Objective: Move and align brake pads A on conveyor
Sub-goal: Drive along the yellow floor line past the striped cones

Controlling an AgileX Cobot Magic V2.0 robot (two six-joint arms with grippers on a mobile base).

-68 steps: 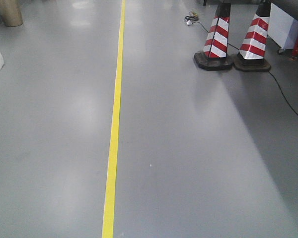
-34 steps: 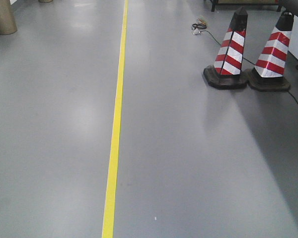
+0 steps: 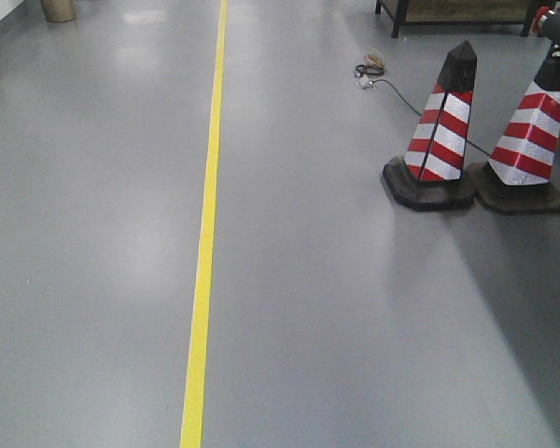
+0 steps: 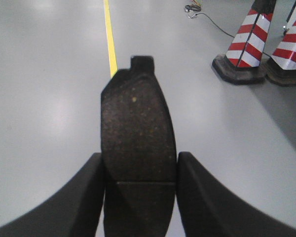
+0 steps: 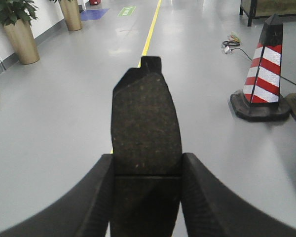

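**Task items, count: two.** The left gripper is clenched on the left-hand brake pad. This is a flat, dark, speckled oblong plate with a small squared tab at its far end and a thin groove across its face. The black curved fingers press its two long edges, and the pad stands out past the fingertips toward the top of the frame. The right gripper grasps the right-hand brake pad, alike in shape and colour and held the same way, with the tab uppermost. Each pad hangs above the floor, and only the fingers touch it.

**Surroundings, count:**
- One glossy grey floor.
- One yellow painted line, running from the bottom edge to the top edge, left of centre.
- Two red-and-white striped traffic cones on black bases. The left cone is whole. The right cone stands just beside it and is clipped by the right edge of the frame.
- One black cable, coiled at upper middle and trailing behind the cones toward the right edge.
- Two tan tapered planters at the upper left of the right wrist view. The near planter carries green leaves. The far planter stands beyond it.
- One dark-framed stand with a wooden panel, at the top right.

**Room for moving:** The widest open floor lies across the left and centre of the frame, on both sides of the line. The cones and the cable narrow the right side.
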